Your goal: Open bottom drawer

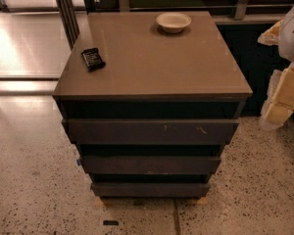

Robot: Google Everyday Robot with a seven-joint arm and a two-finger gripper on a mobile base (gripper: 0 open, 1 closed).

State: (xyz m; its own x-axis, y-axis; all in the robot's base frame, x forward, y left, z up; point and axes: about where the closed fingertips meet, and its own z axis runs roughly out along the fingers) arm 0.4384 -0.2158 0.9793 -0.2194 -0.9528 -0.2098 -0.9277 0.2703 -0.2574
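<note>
A dark brown cabinet stands on the speckled floor with three handleless drawer fronts. The bottom drawer is the lowest, narrowest-looking front, plain, just above the floor; no interior shows. Above it are the middle plain front and the widest front with pale scratch marks. My gripper shows as pale cream and white parts at the right edge, beside the cabinet's right side and apart from it, well above and to the right of the bottom drawer.
A cream bowl and a small black packet lie on the cabinet top. A dark wall panel is behind on the right. Metal posts and a glass partition stand at the back left. Speckled floor surrounds the cabinet.
</note>
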